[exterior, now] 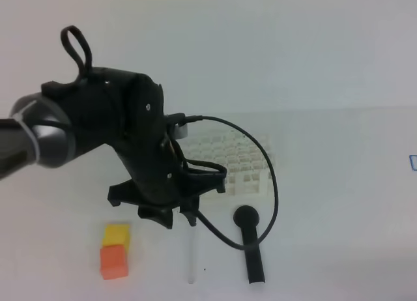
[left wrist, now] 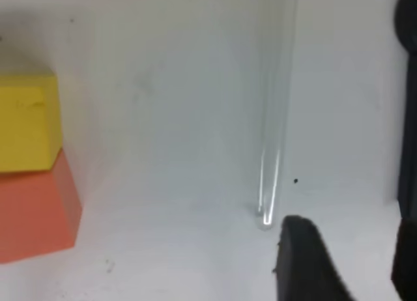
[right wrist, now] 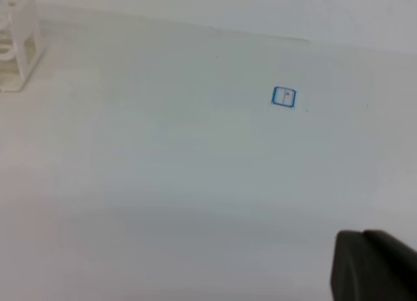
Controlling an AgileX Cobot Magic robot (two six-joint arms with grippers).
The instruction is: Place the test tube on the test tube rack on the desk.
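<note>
Left pincer (exterior: 179,217) hangs low over the tabletop (exterior: 326,184), its dark fingertips just above the upper end of the test tube (exterior: 191,258); nothing sits between them, and they look spread, one finger (left wrist: 306,262) showing at the bottom of the left wrist view and another dark edge at the far right. That finger lies just beside the tube's near end without clearly touching it — I cannot tell contact for sure.

The test tube lies flat on the tabletop, a thin clear streak running lengthwise away from the pincer, near the front edge in the exterior high view. It is not in the test tube rack (exterior: 238,161), which stands farther back, partly hidden behind the left arm and its looping black cable (exterior: 270,184).

To the tube's right lies a black round-headed stick (exterior: 251,245), roughly parallel to it and a little apart. To its left sit a yellow cube (exterior: 116,234) and an orange cube (exterior: 113,262), touching each other, the yellow one behind the orange.

Right pincer (right wrist: 374,265) shows only as a dark corner at the bottom of its own wrist view — whether it is spread or pressed together cannot be told. That view also shows a rack leg at the left edge and a small blue square mark (right wrist: 283,97) on the tabletop.
</note>
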